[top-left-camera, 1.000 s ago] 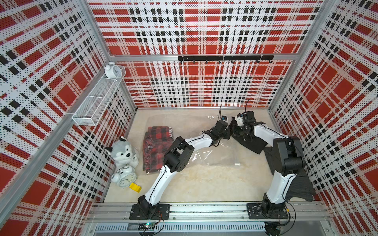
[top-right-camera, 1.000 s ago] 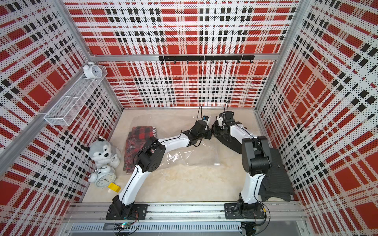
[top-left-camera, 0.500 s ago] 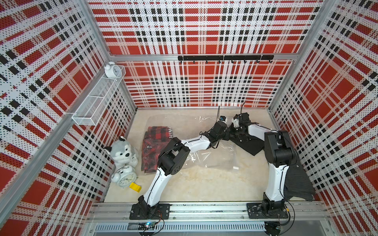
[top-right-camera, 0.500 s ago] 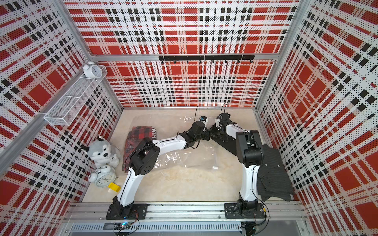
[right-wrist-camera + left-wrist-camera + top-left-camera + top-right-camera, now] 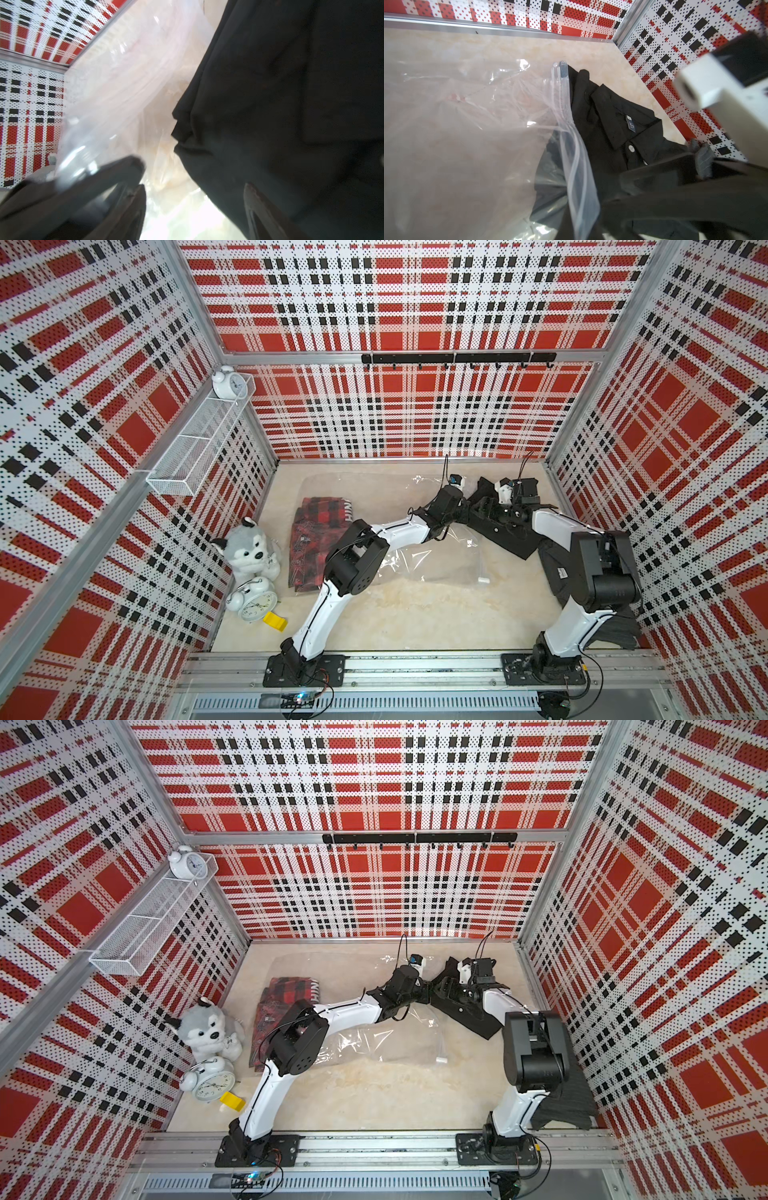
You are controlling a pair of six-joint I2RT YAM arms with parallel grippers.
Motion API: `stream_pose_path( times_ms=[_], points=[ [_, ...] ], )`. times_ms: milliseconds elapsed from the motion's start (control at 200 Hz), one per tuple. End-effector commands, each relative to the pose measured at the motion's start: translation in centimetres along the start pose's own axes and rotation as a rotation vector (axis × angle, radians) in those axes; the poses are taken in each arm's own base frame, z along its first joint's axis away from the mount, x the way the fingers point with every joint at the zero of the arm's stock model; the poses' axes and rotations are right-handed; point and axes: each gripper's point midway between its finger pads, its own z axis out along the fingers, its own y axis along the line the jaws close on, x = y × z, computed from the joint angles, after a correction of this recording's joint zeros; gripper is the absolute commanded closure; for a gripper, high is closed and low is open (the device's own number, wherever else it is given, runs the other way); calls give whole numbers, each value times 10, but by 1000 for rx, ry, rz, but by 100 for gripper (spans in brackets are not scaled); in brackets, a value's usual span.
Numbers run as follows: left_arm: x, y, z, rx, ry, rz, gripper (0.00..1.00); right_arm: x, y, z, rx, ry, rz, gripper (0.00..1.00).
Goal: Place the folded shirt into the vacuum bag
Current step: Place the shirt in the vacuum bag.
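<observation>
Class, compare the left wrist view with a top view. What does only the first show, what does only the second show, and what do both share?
Only the left wrist view: the black shirt close enough to show its collar label and a white button. Only a top view: the husky toy, the alarm clock beside it, and the wire shelf. Both: the vacuum bag with the black shirt at its zip edge.

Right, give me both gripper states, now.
Left gripper: closed, pinching the edge of the bag.
Right gripper: open, beside the black shirt, not clamped on it.
</observation>
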Motion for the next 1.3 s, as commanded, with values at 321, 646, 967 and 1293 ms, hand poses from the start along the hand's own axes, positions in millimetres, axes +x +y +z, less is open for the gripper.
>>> stream_pose_path(
  times_ms=[321, 646, 967, 1293],
  points=[
    [4, -7, 17, -6, 0, 33, 100, 41, -94, -67, 383, -120, 75, 20],
    [3, 7, 14, -47, -1, 68, 100, 98, -67, -17, 199, 46, 94, 24],
    [18, 18, -11, -23, 73, 171, 100, 137, -2, -19, 51, 113, -1, 24],
    [23, 13, -33, 87, 90, 90, 100, 118, -27, -67, 318, 44, -87, 24]
  ],
)
